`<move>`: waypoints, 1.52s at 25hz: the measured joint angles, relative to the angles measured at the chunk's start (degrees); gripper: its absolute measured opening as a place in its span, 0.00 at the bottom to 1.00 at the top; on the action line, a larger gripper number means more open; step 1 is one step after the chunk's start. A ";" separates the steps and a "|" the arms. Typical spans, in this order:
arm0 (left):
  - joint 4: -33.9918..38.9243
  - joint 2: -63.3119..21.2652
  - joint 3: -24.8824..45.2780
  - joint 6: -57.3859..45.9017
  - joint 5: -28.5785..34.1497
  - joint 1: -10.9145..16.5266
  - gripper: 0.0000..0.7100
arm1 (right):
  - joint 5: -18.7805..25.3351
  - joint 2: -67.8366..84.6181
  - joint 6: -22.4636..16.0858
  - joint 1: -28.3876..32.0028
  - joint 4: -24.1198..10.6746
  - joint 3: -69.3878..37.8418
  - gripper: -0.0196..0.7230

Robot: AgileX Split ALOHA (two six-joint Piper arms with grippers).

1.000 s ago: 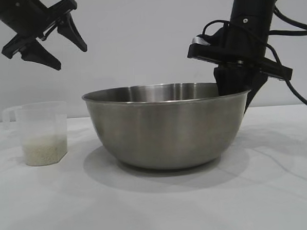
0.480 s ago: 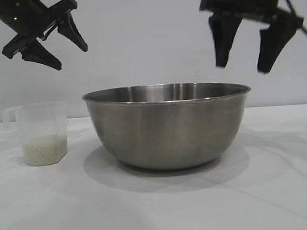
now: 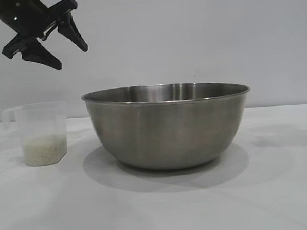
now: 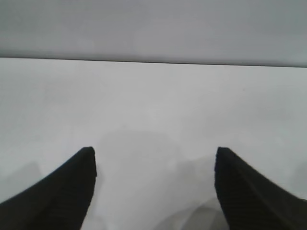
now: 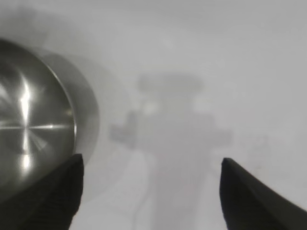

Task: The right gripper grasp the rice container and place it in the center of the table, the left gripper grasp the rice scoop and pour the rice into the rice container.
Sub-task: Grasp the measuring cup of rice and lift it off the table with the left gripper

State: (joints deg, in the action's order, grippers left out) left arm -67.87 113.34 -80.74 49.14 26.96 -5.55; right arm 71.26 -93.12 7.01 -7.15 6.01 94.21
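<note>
Centrally, round brushed-steel rice container (image 3: 167,127) beside translucent rice scoop (image 3: 41,132)

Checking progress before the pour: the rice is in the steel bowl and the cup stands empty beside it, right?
Not quite. The exterior view shows the rice lying in the rice scoop; the right wrist view shows the rice container empty. They do stand side by side.

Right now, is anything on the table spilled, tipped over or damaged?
Nothing stands out. The rice container sits upright on the table, the rice scoop stands upright beside it, apart, and the rice lies inside the scoop, none spilled.
</note>
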 joint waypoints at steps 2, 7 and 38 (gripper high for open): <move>0.00 0.00 0.00 0.00 0.00 0.00 0.65 | 0.15 3.56 -0.04 1.75 -0.42 -0.15 0.73; 0.00 0.00 0.00 0.00 0.00 0.00 0.65 | 0.28 13.03 -0.13 5.24 -1.28 -6.16 0.73; 0.00 0.00 0.00 0.00 0.84 0.00 0.65 | -5.49 91.20 -0.13 5.84 -0.26 -66.12 0.73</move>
State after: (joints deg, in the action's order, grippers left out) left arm -67.87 113.34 -80.74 49.14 27.80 -5.55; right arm 65.77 -1.92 6.88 -1.32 5.75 28.09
